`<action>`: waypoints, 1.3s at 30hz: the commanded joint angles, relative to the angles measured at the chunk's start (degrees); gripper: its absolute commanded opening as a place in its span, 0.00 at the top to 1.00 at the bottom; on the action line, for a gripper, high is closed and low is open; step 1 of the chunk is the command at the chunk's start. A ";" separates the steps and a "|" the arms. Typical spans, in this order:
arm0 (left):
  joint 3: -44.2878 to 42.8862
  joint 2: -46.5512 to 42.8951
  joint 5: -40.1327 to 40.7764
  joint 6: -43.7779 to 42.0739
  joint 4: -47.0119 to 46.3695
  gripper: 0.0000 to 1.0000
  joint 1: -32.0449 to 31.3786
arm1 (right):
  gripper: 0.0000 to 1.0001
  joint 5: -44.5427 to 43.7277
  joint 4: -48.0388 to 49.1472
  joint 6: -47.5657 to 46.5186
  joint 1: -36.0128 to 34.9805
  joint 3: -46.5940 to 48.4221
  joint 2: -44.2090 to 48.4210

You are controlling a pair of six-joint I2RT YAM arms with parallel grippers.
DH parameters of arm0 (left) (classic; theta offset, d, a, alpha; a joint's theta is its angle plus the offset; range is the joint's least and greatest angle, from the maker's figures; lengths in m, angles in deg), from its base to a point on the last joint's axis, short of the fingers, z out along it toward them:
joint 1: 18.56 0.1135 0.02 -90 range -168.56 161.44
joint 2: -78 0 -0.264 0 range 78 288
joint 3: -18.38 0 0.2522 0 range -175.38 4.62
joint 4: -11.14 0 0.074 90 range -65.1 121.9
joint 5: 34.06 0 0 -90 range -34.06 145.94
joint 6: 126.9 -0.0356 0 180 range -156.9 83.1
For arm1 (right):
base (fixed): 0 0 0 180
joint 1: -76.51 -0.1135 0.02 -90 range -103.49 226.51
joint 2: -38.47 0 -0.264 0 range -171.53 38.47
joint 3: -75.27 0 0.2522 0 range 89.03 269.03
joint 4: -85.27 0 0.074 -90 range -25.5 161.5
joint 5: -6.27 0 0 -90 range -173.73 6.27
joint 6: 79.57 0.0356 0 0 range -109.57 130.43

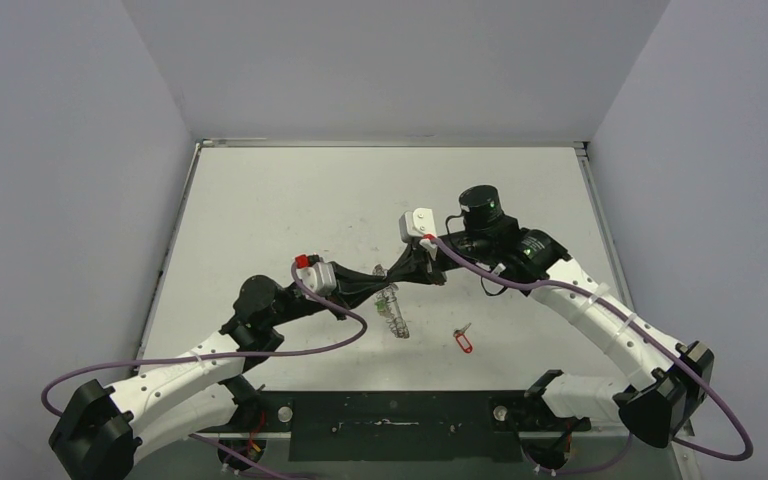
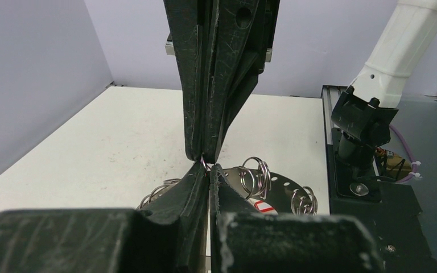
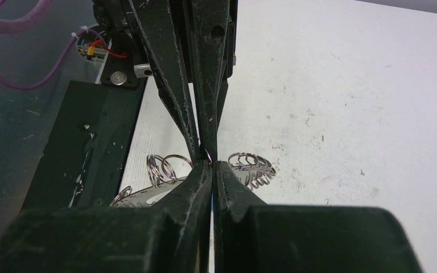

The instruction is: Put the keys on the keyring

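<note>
The keyring (image 1: 393,312), a flat grey plate edged with wire loops, hangs tilted above the table between my two grippers. The left gripper (image 2: 209,169) is shut on one of its small loops. The right gripper (image 3: 211,165) meets it tip to tip and is shut on the same loop. In the left wrist view the keyring (image 2: 287,185) spreads out behind the fingers. A key with a red tag (image 1: 463,340) lies on the table to the right of the keyring, held by nothing. A thin blue sliver shows between the right fingers; I cannot tell what it is.
The black mounting plate (image 1: 390,412) runs along the near edge between the arm bases. Purple cables (image 1: 330,345) loop beside both arms. Grey walls close the table on three sides. The right arm's base (image 2: 358,136) stands at the table's edge.
</note>
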 commanded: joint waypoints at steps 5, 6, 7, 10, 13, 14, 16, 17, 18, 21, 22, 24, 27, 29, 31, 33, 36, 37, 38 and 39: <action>-1.72 -1.65 0.54 0.31 -4.98 1.00 -0.23 | 1.00 2.49 -2.67 -0.42 0.11 3.20 -1.70; -1.64 -1.79 0.91 0.19 -4.61 1.00 -0.21 | 1.00 2.38 -4.22 -0.73 0.11 4.05 -2.02; -1.63 -1.86 1.15 0.05 -4.30 1.00 -0.27 | 1.00 2.28 -5.69 -0.87 0.11 4.86 -2.35; -2.07 -2.17 1.45 -0.78 -2.32 0.94 -0.20 | 1.00 0.80 -11.11 -1.89 0.03 7.71 -3.62; -3.11 -2.74 1.85 -2.07 1.61 0.79 -0.20 | 1.00 -0.95 -16.51 -2.03 -0.07 11.12 -5.13; -3.58 -3.08 2.11 -2.66 3.29 0.76 -0.20 | 1.00 -1.72 -18.46 -2.04 -0.19 12.42 -5.73; -4.68 -3.80 2.84 -3.77 7.09 0.73 -0.14 | 1.00 -3.86 -22.57 -2.05 -0.43 14.80 -6.74; -5.30 -4.22 3.31 -4.02 9.31 0.71 -0.12 | 1.00 -5.16 -24.39 -2.05 -0.68 15.99 -7.24; -5.97 -4.51 3.70 -5.30 11.60 0.69 -0.17 | 1.00 -6.70 -26.09 -2.12 -0.99 17.16 -7.70; -9.04 -4.89 4.43 -7.70 19.03 0.66 -0.12 | 1.00 -12.04 -31.14 -2.31 -2.55 21.34 -9.28; -10.04 -4.86 4.49 -8.30 21.56 0.65 -0.12 | 1.00 -13.86 -32.83 -2.23 -3.26 22.81 -9.92; -11.77 -4.45 4.45 -8.99 26.14 0.62 -0.14 | 1.00 -17.54 -36.14 -1.93 -4.71 25.74 -11.37; -13.89 -3.52 3.52 -9.61 29.61 0.60 -0.11 | 1.00 -21.88 -39.86 -0.24 -6.62 30.04 -13.96; -14.90 -2.75 3.04 -9.61 30.71 0.59 -0.13 | 1.00 -23.89 -42.07 0.98 -7.37 33.10 -16.17; -15.67 -1.97 2.52 -9.54 30.94 0.59 -0.12 | 1.00 -25.16 -43.78 2.32 -7.86 35.91 -17.84; -16.04 -1.08 1.61 -8.90 30.37 0.59 -0.12 | 1.00 -25.70 -44.82 3.89 -8.17 38.33 -19.23; -16.36 0.73 -0.69 -7.61 28.30 0.60 -0.19 | 1.00 -26.11 -45.20 5.35 -8.69 40.86 -20.69; -16.45 1.48 -1.56 -7.15 27.50 0.61 -0.26 | 1.00 -26.09 -45.24 5.48 -8.87 41.47 -21.01; -16.45 1.87 -2.29 -6.72 26.75 0.62 -0.24 | 1.00 -26.23 -45.29 5.51 -9.04 41.67 -21.14; -16.45 2.57 -2.81 -6.30 25.96 0.64 -0.21 | 1.00 -26.14 -45.26 5.52 -9.03 41.83 -21.27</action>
